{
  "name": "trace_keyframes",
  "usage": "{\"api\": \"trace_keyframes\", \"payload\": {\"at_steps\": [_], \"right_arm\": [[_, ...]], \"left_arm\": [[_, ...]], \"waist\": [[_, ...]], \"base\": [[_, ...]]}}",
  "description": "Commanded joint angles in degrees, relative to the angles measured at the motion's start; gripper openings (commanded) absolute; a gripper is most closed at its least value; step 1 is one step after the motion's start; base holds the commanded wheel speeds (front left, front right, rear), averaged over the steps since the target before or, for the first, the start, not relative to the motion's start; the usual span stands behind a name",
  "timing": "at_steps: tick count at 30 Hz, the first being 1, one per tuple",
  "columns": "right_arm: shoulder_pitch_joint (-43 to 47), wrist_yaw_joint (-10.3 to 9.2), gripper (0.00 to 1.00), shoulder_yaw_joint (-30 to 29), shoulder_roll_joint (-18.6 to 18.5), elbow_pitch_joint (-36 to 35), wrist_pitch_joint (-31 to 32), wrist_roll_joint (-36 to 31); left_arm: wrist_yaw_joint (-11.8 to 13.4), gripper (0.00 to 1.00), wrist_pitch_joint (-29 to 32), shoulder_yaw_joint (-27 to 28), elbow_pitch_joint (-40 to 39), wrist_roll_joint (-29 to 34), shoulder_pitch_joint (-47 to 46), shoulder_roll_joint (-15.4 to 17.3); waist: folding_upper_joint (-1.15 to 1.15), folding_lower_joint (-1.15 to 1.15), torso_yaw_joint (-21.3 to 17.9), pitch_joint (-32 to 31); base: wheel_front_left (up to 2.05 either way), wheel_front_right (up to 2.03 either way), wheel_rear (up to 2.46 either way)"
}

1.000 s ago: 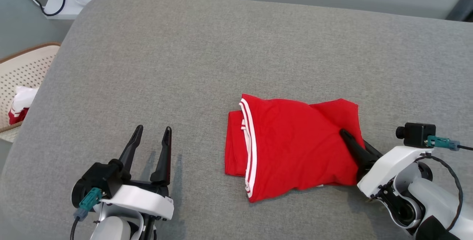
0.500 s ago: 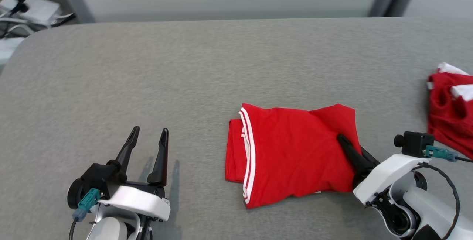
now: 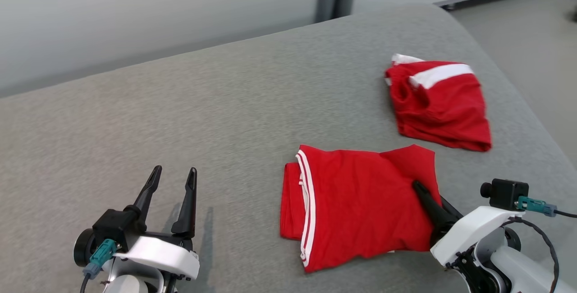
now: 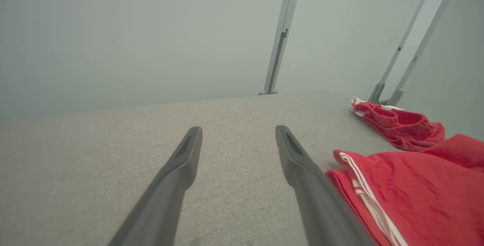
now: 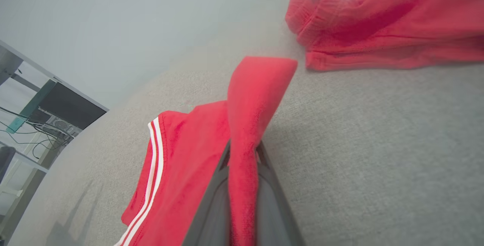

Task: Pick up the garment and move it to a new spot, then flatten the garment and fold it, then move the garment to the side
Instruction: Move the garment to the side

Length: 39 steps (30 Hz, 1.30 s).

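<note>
Folded garment (image 3: 360, 207) is lying on the grey pad (image 3: 180, 103) near another red garment (image 3: 439, 103), right gripper (image 3: 423, 192) is clamping its right edge, left gripper (image 3: 175, 169) is idling spread and empty, so likely only the move-aside is pending.

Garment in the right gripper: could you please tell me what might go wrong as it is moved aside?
The right gripper pinches just one edge of the folded garment, so dragging may pull the fold open; the left gripper is open and apart from it. The other garment lies to the right, so a sideways move could run into it.
</note>
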Motion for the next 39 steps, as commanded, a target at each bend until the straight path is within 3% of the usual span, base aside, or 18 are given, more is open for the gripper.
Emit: {"api": "trace_keyframes", "payload": {"at_steps": [1,11,18,29,35,36,37,39], "right_arm": [[0.65,0.25,0.0,0.19,-0.65,-0.99,-0.83,-0.68],[-2.31,0.25,0.0,-3.72,-1.65,-0.91,-0.84,-4.69],[-9.16,0.25,0.0,-13.61,-1.91,1.65,-0.84,-16.71],[-18.74,0.25,0.0,-18.52,-2.91,11.81,-0.84,-26.09],[-23.75,0.25,0.0,-18.68,-2.94,21.66,-0.84,-28.54],[-24.68,0.25,0.04,-19.49,-3.14,23.23,-0.84,-29.15],[-25.34,0.25,0.32,-20.23,-3.37,25.06,-0.84,-29.95],[-26.71,0.25,1.0,-22.86,-3.96,28.34,-0.84,-31.78]], "left_arm": [[-0.42,1.0,-0.34,1.96,-1.43,0.88,-0.66,0.38],[-0.66,1.0,-0.34,1.76,-1.56,1.5,-1.3,0.38],[-0.81,1.0,-0.34,1.31,-1.02,2.12,-2.02,0.38],[-0.89,1.0,-0.34,0.75,-0.89,2.08,-3.11,0.38],[-0.9,1.0,-0.34,0.19,-0.9,2.29,-4.13,0.43],[-0.9,1.0,-0.34,0.02,-0.98,2.31,-4.32,0.47],[-0.9,1.0,-0.34,-0.14,-1.02,2.34,-4.48,0.5],[-0.9,1.0,-0.34,-0.51,-1.07,2.45,-4.78,0.61]], "waist": [[0.0,0.0,-4.9,-0.14],[0.0,0.0,-5.99,1.69],[0.0,0.0,-3.68,3.48],[0.0,0.0,0.46,5.16],[0.0,0.0,2.39,6.52],[0.0,0.0,2.75,6.83],[0.0,0.0,3.12,7.06],[0.0,0.0,3.88,7.53]], "base": [[0.0,0.0,0.0],[0.0,0.0,0.0],[0.0,0.0,0.0],[0.0,0.0,0.0],[0.0,0.0,0.0],[0.0,0.0,0.0],[0.0,0.0,0.0],[0.0,0.0,0.0]]}}
